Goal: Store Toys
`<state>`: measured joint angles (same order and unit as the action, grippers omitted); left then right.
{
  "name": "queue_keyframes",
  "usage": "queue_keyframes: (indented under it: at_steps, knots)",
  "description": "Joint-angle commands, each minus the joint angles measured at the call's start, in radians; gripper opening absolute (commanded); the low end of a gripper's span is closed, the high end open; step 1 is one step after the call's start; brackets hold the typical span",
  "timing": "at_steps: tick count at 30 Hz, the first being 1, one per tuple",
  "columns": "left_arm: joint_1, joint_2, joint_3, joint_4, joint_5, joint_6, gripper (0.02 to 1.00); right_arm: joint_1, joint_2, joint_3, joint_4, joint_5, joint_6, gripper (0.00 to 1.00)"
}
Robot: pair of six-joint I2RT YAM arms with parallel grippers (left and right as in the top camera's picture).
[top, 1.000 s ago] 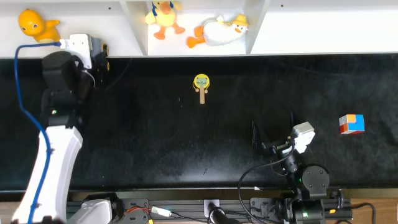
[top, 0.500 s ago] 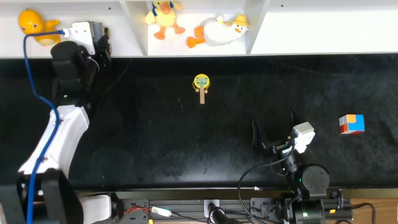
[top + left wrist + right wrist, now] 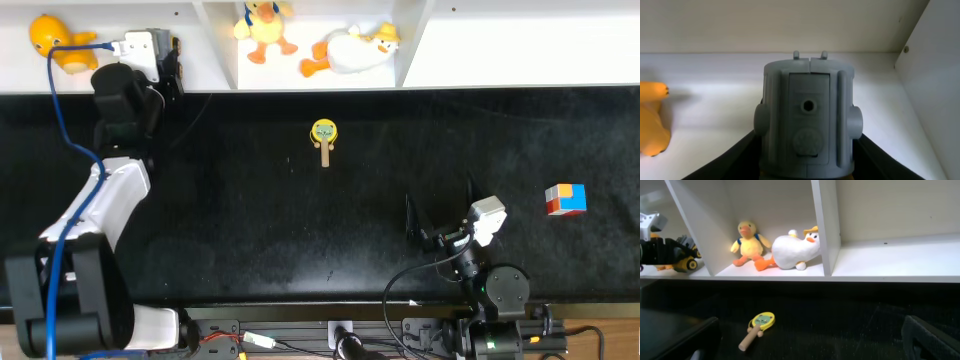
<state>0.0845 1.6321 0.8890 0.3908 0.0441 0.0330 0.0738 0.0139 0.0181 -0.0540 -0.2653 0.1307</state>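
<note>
Two toys lay loose on the black table [image 3: 250, 230]: a small yellow-headed paddle [image 3: 324, 138] near the middle and a coloured cube [image 3: 565, 199] well off to the right. A third, a grey blocky toy [image 3: 808, 120], sat between the fingers of the left gripper [image 3: 807, 155], which was closed on its lower sides. It was inside the shelf's left compartment [image 3: 715, 75], with an orange duck [image 3: 652, 120] beside it.

The grey toy looked like hard moulded plastic: stiff, light and rather smooth. Its round side bosses would probably keep it from sliding through the pads. From the right wrist view it may have had yellow and black wheels, though that was too small to be sure; if so, it could roll once set down.

The paddle seemed rigid and thin, best pinched across its stick. The cube would want a grip on two flat opposite faces.

The yellow plush duck [image 3: 264, 28] and white plush goose [image 3: 352, 48] lay in the middle compartment, close to each other.

The right gripper [image 3: 438, 215] was held well above the table near its base, jaws spread wide and holding nothing.
</note>
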Motion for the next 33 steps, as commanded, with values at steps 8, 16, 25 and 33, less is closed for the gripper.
queue_keyframes:
  at_steps: [8, 16, 25, 33]
  knots:
    - [-0.007, 0.016, 0.029, 0.024, 0.021, 0.023, 0.213, 0.006, -0.010, -0.014, 0.002, -0.006, 0.004, 0.996]
    - [-0.007, 0.020, 0.029, 0.031, 0.020, 0.023, 0.213, 0.006, -0.010, -0.014, 0.002, -0.006, 0.004, 0.996]
    - [-0.006, 0.072, 0.029, 0.115, 0.020, 0.022, 0.211, 0.006, -0.010, -0.014, 0.002, -0.006, 0.004, 0.993]
    - [-0.006, 0.076, 0.029, 0.121, 0.003, 0.022, 0.231, 0.006, -0.010, -0.014, 0.002, -0.007, 0.004, 0.998]
